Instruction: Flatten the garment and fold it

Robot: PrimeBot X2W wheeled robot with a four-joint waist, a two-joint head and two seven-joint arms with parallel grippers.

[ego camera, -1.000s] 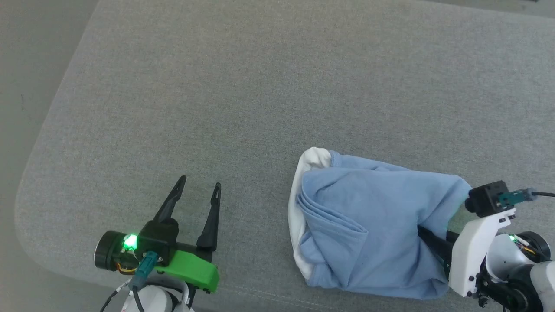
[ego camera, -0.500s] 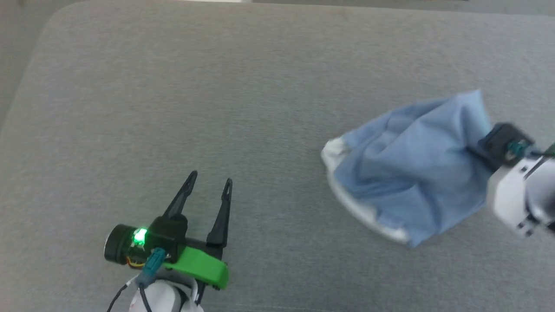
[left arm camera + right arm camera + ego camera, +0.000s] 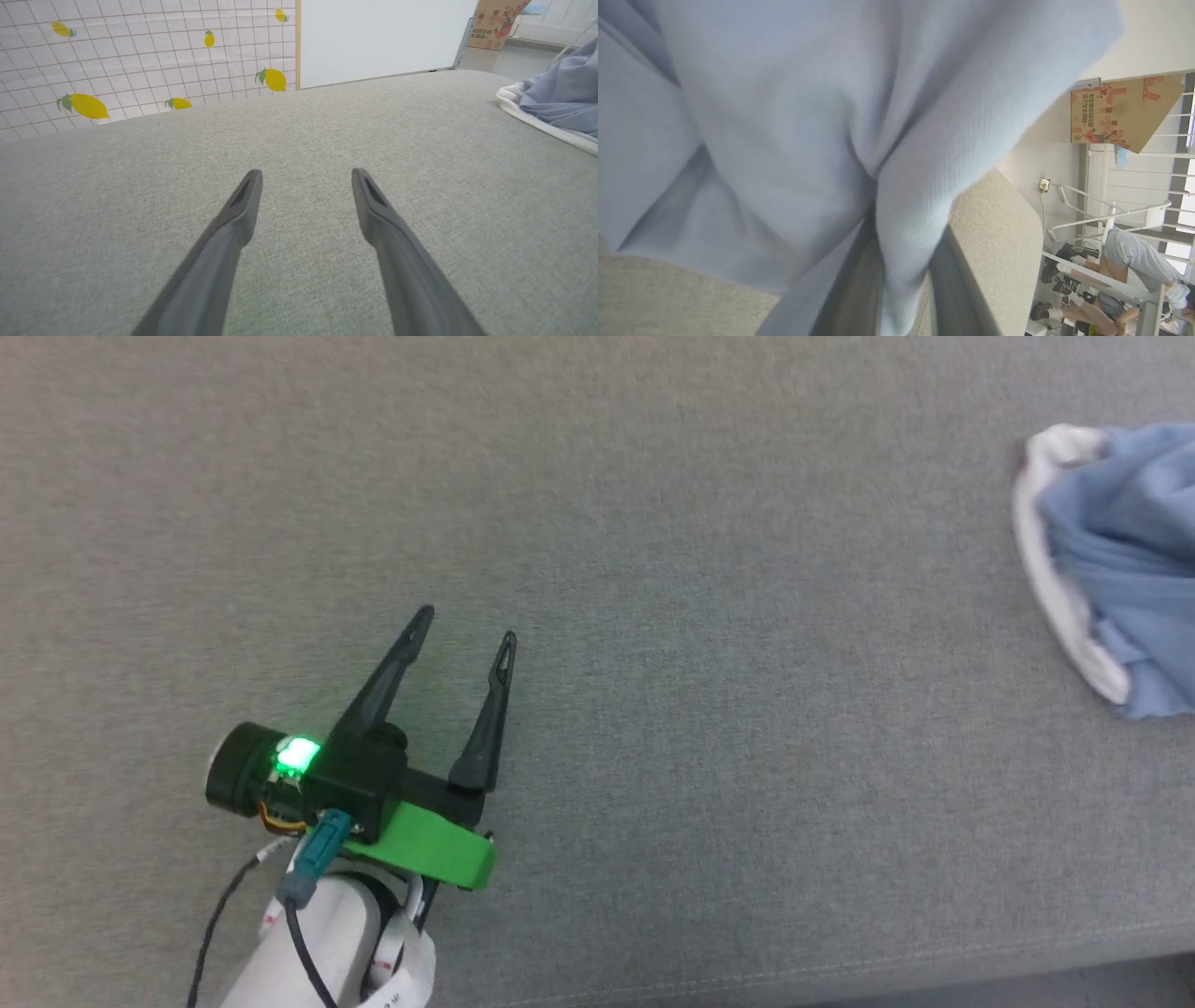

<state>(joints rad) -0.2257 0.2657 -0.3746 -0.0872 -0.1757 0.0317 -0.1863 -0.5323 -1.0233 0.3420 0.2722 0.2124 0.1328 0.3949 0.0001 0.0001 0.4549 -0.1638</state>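
Pinching garment (image 3: 761, 116) in right jaws | left jaws apart, well clear of it

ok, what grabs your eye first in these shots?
The green-lit left end effector at the lower left of the head view, jaws spread wide and holding nothing, against the plain grey cushion. Next comes the bunched light blue garment with its white edge at the far right. In the right wrist view that cloth is pinched in the right end effector.

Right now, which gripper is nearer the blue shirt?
Right. The right gripper is shut on the garment; the left gripper is open, apart from it, to its left over the grey surface.
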